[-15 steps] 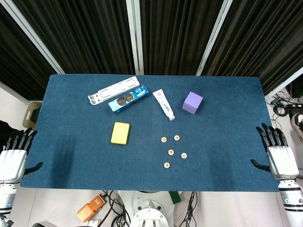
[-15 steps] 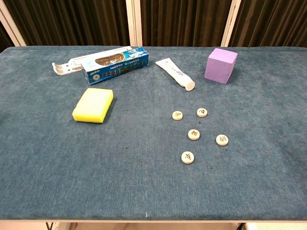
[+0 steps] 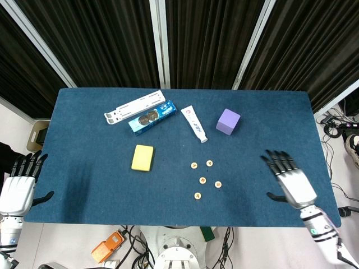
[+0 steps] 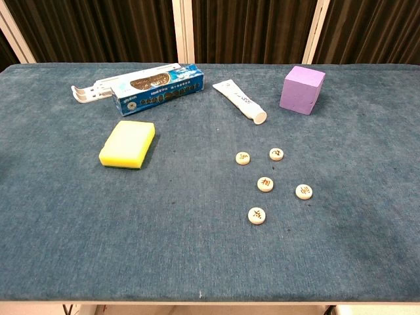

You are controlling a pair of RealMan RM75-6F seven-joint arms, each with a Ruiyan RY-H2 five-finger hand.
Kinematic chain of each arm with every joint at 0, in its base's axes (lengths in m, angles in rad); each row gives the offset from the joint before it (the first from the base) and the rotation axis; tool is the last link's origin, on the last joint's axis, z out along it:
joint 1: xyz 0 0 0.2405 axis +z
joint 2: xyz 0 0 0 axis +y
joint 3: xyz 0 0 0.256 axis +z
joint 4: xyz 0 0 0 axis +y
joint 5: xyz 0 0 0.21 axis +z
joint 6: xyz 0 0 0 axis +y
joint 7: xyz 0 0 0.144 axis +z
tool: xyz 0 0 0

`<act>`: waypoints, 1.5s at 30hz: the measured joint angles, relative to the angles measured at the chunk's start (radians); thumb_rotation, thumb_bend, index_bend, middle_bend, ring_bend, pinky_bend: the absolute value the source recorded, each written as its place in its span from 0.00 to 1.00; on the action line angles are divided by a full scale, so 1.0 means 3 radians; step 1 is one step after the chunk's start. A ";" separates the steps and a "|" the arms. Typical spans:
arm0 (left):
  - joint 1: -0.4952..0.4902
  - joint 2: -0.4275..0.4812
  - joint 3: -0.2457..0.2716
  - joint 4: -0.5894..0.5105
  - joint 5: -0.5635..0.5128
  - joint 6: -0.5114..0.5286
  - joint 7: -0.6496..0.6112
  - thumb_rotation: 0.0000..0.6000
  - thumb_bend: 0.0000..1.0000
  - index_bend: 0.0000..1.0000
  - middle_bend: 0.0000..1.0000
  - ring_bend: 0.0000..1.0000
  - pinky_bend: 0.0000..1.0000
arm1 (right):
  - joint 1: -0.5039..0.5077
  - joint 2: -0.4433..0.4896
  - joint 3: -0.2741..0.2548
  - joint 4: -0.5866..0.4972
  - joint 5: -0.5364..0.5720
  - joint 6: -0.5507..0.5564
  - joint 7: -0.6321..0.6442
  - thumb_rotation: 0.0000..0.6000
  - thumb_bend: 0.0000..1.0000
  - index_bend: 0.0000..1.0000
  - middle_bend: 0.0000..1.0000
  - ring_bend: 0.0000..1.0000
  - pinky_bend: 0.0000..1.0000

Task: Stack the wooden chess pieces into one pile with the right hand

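Head view, going left to right: my left hand [image 3: 18, 188] hangs off the table's near-left corner, fingers spread, holding nothing. On the blue table [image 3: 84, 129] there's a white clip-like holder [image 3: 134, 106], a blue toothpaste box [image 3: 152, 117], a yellow sponge [image 3: 142, 157], a white tube [image 3: 194, 123] and a purple cube [image 3: 228, 121]. The wooden chess pieces [image 3: 205, 180] lie in a loose cluster right of the sponge and in front of the tube, all flat on the cloth, none touching, none stacked. My right hand [image 3: 290, 180] hovers over the table's right part, well apart from the pieces, fingers fanned wide and empty.

What worries me: these discs look thin and lie flush on the fabric, so I suspect my fingers will skid one sideways instead of getting under it, or knock a neighbour since they sit near each other. Setting one down off-centre could also tip a stack later.

On orientation, they're round flat discs, so there's no real long axis; each one's short axis points straight up, marked faces upward. In the chest view [image 4: 265, 184] neither hand shows.
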 measured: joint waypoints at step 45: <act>0.0099 -0.0173 -0.0018 0.0437 -0.0105 0.0028 -0.0315 1.00 0.00 0.08 0.01 0.00 0.00 | 0.1291 -0.1561 -0.0016 0.0583 0.0441 -0.1441 -0.1156 1.00 0.54 0.59 0.11 0.05 0.14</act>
